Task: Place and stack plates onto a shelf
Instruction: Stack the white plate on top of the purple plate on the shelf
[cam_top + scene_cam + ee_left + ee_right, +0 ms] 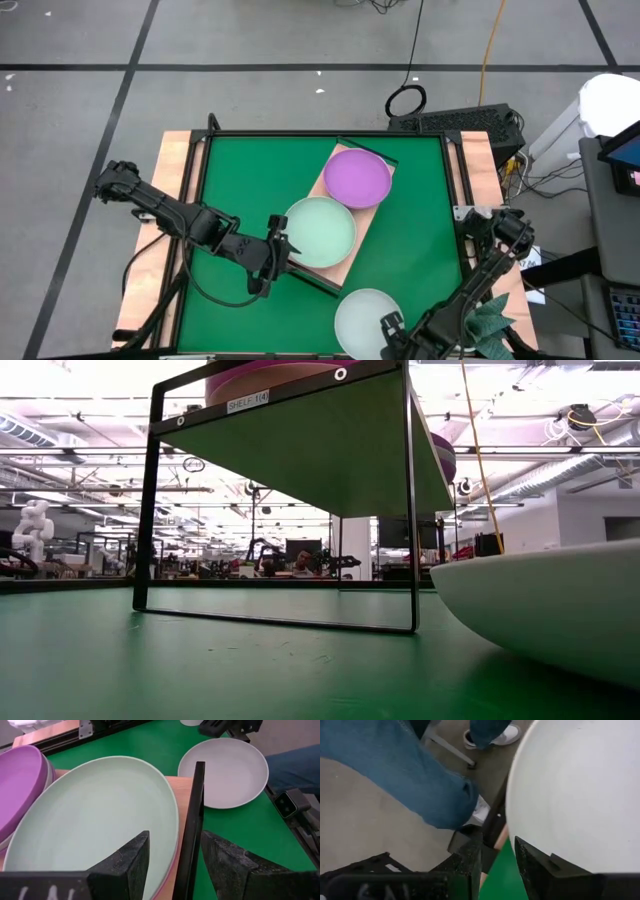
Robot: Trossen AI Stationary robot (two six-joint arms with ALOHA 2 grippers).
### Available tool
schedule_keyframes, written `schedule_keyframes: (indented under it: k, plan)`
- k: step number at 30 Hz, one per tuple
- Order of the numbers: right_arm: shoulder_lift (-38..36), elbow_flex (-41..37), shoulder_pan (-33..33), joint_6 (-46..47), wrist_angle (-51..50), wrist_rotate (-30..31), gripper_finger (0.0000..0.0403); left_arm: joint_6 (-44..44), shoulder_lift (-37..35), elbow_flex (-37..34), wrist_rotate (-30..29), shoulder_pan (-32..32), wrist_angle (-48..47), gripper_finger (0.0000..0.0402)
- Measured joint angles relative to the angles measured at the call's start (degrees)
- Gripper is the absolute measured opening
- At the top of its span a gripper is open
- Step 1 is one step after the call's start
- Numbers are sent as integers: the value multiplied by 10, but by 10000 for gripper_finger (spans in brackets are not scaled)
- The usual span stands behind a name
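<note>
Closest to the table-height camera, a pale whitish-blue round plastic plate (545,605) fills the near right, resting on the green table mat (240,180) at its near edge, well apart from the shelf; it looks like the one plate left to place, so the job seems nearly finished. On the light wooden rectangular shelf with its thin dark frame (368,222) two piles stand side by side; a purple round plate (357,176) tops the far pile and a pale mint round plate (320,230) tops the near one, with pink rims showing beneath. Left gripper (170,865) hangs at the shelf's near edge beside the mint plate, jaws spread and empty, one on either side of the dark frame bar; right gripper (497,860) is at the whitish plate's rim, jaws straddling the edge, though a firm hold cannot be confirmed. A small white label (248,402) on the shelf frame appears to read "SHELF" followed by characters too small to make out.
</note>
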Motion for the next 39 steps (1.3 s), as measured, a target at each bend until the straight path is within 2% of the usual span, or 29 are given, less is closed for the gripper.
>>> schedule_keyframes:
  k: [13,18,24,28,39]
  plan:
    - [0,-22,3,-104,-24,22,98,2,0,0,0,0,0,184]
    - [0,-32,3,-131,-25,67,96,2,0,0,0,0,0,184]
    - [0,-32,3,-167,-26,79,53,2,0,0,0,0,0,184]
    - [0,-32,3,-171,-24,79,9,1,0,0,0,0,0,184]
    - [-28,-28,5,-93,-55,79,2,1,0,0,0,0,0,184]
